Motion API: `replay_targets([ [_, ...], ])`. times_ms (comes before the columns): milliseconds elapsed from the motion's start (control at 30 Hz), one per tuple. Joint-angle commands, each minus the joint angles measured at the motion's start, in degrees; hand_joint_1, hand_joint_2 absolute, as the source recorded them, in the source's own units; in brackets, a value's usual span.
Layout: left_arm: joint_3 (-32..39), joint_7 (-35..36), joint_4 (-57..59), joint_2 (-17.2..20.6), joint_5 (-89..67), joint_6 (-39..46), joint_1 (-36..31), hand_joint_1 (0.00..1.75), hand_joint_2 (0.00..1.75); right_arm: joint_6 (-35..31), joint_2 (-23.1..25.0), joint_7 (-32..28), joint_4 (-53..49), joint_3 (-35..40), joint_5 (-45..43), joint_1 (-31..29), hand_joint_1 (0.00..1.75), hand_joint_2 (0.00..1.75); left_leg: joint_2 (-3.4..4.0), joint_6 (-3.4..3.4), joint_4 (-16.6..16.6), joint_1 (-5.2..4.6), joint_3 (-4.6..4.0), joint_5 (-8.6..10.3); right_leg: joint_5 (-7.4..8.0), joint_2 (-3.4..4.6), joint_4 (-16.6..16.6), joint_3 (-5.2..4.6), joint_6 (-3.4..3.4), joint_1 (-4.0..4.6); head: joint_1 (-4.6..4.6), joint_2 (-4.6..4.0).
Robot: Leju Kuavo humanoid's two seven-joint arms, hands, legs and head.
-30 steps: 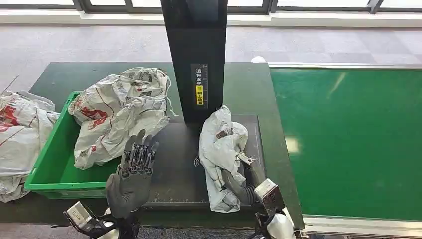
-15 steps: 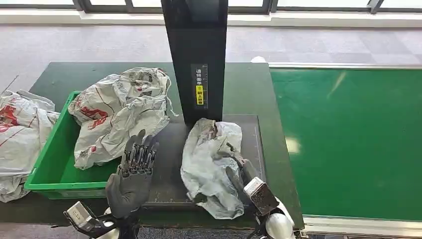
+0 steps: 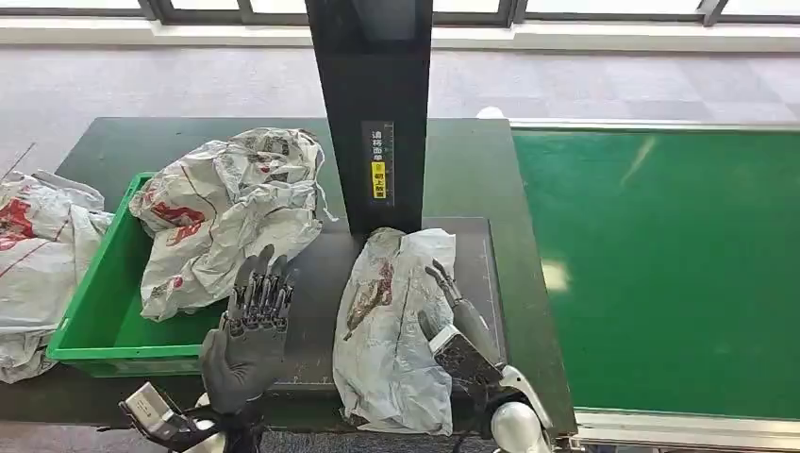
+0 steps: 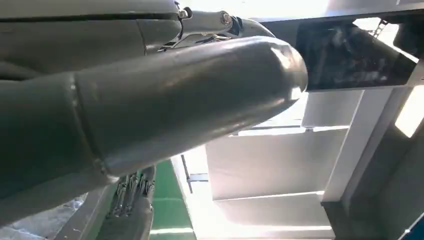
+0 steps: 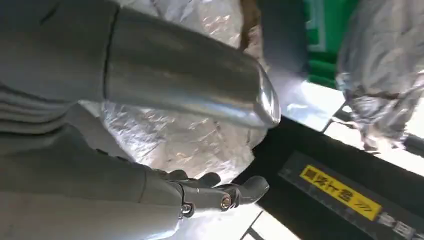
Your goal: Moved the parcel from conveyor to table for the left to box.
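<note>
The parcel [image 3: 391, 330], a crumpled white plastic bag, lies flat on the dark scanning pad [image 3: 325, 283] at lower centre of the head view, just below the black post [image 3: 373, 113]. The right hand [image 3: 453, 316] rests against the parcel's right edge, fingers extended and spread, gripping nothing. The left hand [image 3: 255, 326] hovers at lower left, fingers straight and apart, empty, beside the green bin [image 3: 104, 311], which holds another white bag [image 3: 226, 212].

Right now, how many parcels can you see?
3. One lies on the dark pad beside the right hand; one sits in the green bin; one lies left of the bin. More may be hidden beneath.
</note>
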Motion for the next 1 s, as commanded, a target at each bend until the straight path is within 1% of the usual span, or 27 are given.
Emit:
replay_targets([
  [33,1.6,-1.44,7.6,-0.36,-5.55,4.19,-2.59,0.0,0.0,-3.72,0.29,-3.15,-4.52,-0.16,0.45,1.25,0.0,1.75,-0.06,0.01,-0.06,-0.04,0.05,0.02,-0.01,-0.06,-0.03,0.05,-0.01,-0.04,0.0,0.0],
  [67,1.25,-1.4,8.72,-0.57,-7.5,5.69,-3.03,0.0,0.0,-5.21,0.48,-6.28,-8.12,-0.47,-1.43,2.37,0.0,1.75,-0.09,0.01,-0.12,0.0,0.11,0.04,0.01,-0.08,-0.13,0.13,-0.04,0.01,0.0,0.0],
  [100,0.79,-1.18,9.44,-0.48,-9.18,7.11,-3.43,0.0,0.0,-3.36,0.61,-9.61,-11.2,-0.69,-6.2,3.31,0.0,1.75,-0.08,0.0,-0.13,0.02,0.11,0.05,0.02,-0.07,-0.16,0.14,-0.05,0.03,0.0,0.0],
  [133,0.12,-0.71,10.38,-0.45,-11.44,9.55,-3.98,0.0,0.0,-1.65,0.33,-11.42,-14.73,-1.01,-9.25,4.55,0.0,1.75,-0.11,0.0,-0.09,0.0,0.06,0.04,0.0,-0.11,-0.09,0.07,-0.04,0.01,0.0,0.0],
  [167,-0.4,-0.58,10.94,-0.51,-12.92,11.19,-4.27,0.0,0.0,-1.45,0.29,-12.04,-16.58,-1.41,-10.14,5.34,0.0,1.75,-0.24,0.01,-0.03,-0.03,-0.03,0.04,-0.05,-0.24,-0.01,0.03,-0.02,-0.02,0.0,0.0],
  [233,-1.62,-0.03,11.69,-0.69,-18.41,17.91,-4.64,0.0,0.0,-0.28,-0.41,-12.22,-21.28,-1.56,-15.7,6.84,0.0,1.75,-0.23,0.02,-0.02,-0.06,-0.04,0.04,-0.05,-0.23,0.0,-0.03,-0.01,-0.05,0.0,0.0],
  [267,-1.91,0.17,12.0,-0.86,-18.85,18.78,-4.71,0.0,0.0,-0.44,-0.88,-12.22,-22.06,-1.46,-17.08,7.14,0.0,1.75,-0.24,0.02,-0.03,-0.02,-0.01,0.04,-0.04,-0.24,-0.05,0.03,-0.02,-0.02,0.0,0.0],
  [300,-2.16,0.47,12.17,-0.94,-19.88,20.35,-4.77,0.0,0.0,-0.84,-1.34,-12.22,-22.59,-1.29,-18.13,7.31,0.0,1.75,-0.32,0.02,-0.01,0.02,-0.01,0.02,-0.07,-0.32,-0.06,0.07,-0.03,0.03,0.0,0.0],
  [400,-2.16,0.47,12.17,-0.94,-19.88,20.35,-4.77,0.0,0.0,-0.84,-1.34,-12.22,-22.59,-1.29,-18.13,7.31,0.0,1.75,-0.19,0.02,-0.04,-0.02,-0.01,0.05,-0.02,-0.16,-0.07,-0.03,-0.01,-0.02,0.0,0.0],
  [467,-4.01,1.4,12.6,-0.34,-25.91,25.77,-4.64,0.0,0.0,-1.09,-2.76,-12.22,-23.04,-0.51,-21.86,6.26,0.0,1.75,-0.23,0.02,-0.05,0.01,0.01,0.04,-0.02,-0.18,-0.12,0.04,-0.02,0.02,0.02,0.0],
  [500,-5.38,1.96,13.29,0.31,-28.89,27.2,-4.63,0.0,0.0,-0.85,-3.13,-12.22,-23.01,-0.62,-23.33,5.47,0.0,1.75,-0.11,0.02,-0.02,0.02,0.0,0.01,-0.01,-0.06,-0.09,-0.01,-0.01,0.03,0.02,0.0],
  [1000,-5.38,1.96,13.29,0.31,-28.89,27.2,-4.63,0.0,0.0,-0.85,-3.13,-12.22,-23.01,-0.62,-23.33,5.47,0.0,1.75,0.01,0.01,-0.04,0.03,0.04,-0.01,0.02,0.05,-0.12,0.01,-0.02,0.04,0.02,0.0],
])
